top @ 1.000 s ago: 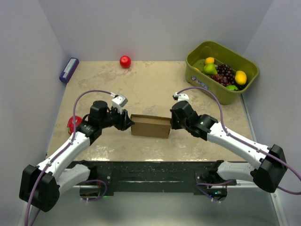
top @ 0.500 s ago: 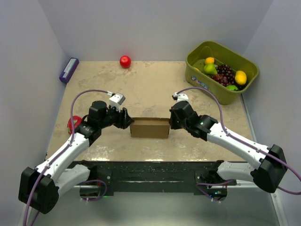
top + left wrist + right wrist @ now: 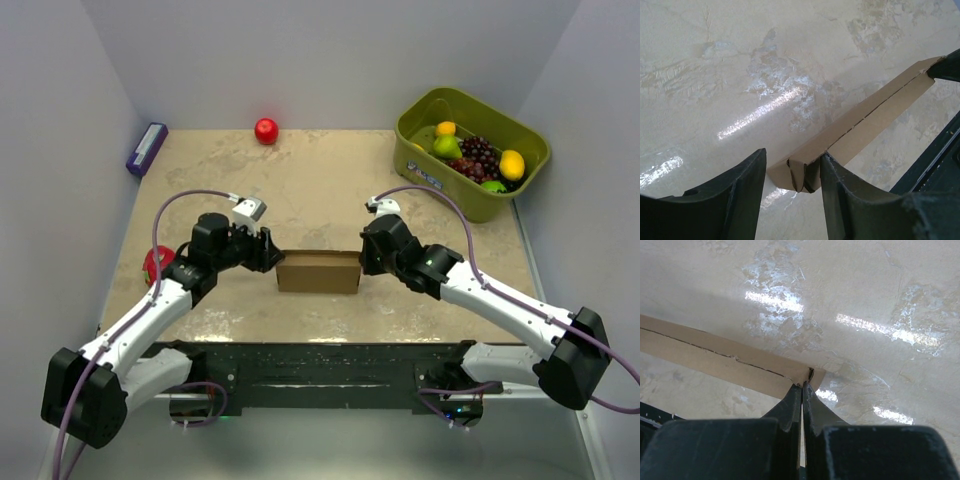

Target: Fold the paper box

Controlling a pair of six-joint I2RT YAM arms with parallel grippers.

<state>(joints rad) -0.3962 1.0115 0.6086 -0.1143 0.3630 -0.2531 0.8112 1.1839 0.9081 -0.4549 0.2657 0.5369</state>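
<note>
At the left edge of the table (image 3: 320, 185) lie a purple block (image 3: 146, 148) and, beside the left arm, a red object (image 3: 155, 263). The left gripper (image 3: 269, 253) has its jaws partly spread around the left end of the paper box (image 3: 319, 272), with a gap visible at one finger. The paper box sits in the table's near half between both grippers. The right gripper (image 3: 801, 389) is fully closed with its tips touching the box's right end, and the olive-green bin (image 3: 420, 168) of fruit occupies the far right corner.
</note>
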